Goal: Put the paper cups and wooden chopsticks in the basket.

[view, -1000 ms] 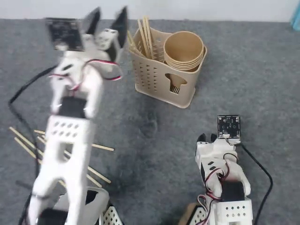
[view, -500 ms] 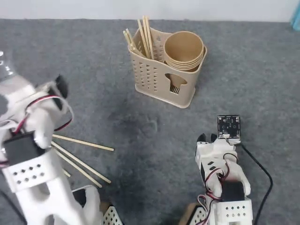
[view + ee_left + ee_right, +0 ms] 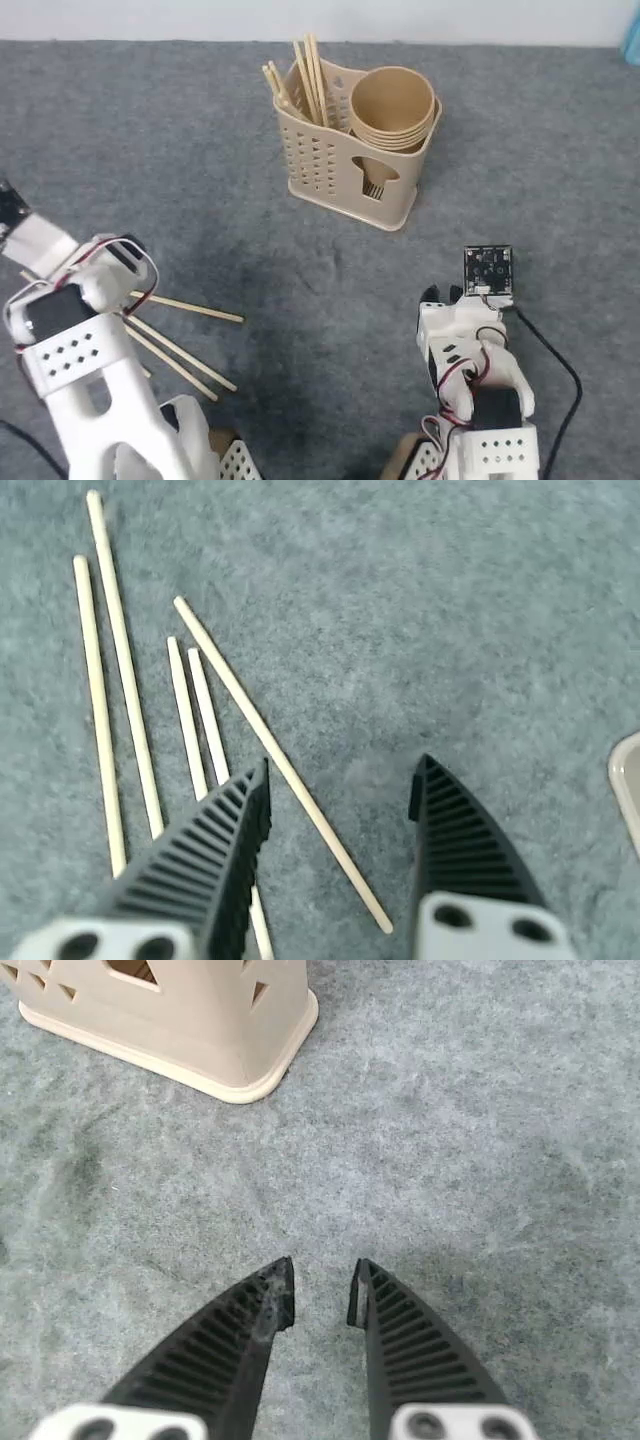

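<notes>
grey carpet (image 3: 200, 150) under loose chopsticks (image 3: 230, 680)

Left claw (image 3: 343, 768) spread wide, empty, over grey carpeted surface (image 3: 480, 600). Five wooden chopsticks (image 3: 127, 680) lie loose; slanted chopstick (image 3: 247, 710) runs beneath gap between its fingers.

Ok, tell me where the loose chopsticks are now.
The loose chopsticks lie on the grey carpet at the high view's left, beneath the open left gripper, well apart from the basket.
</notes>
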`<state>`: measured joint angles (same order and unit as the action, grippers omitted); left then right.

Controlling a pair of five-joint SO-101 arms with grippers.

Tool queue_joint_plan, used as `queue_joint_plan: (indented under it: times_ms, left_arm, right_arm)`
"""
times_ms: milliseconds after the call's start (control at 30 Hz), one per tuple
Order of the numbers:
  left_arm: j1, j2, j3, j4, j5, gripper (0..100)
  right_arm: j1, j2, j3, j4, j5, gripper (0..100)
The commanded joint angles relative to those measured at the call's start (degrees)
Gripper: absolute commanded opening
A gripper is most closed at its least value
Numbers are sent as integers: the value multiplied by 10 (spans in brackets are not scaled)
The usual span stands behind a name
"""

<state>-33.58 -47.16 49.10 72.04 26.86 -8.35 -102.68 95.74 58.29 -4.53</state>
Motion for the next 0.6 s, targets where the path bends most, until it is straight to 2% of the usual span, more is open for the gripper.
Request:
queue_joint_plan:
  times_ms: [0, 267, 367, 567]
  left_arm:
    - [-4, -9, 4, -18, 18, 217]
    - [-4, 10, -25, -18, 20, 217]
    - [-4, 69, -58, -18, 19, 217]
    - [-67, 244, -153, -44, 17, 217]
  right_arm:
    - [6, -14, 8, 1, 13, 97]
    - [5, -14, 8, 9, 13, 97]
    - [5, -14, 8, 9, 13, 97]
    - [5, -14, 8, 9, 13, 97]
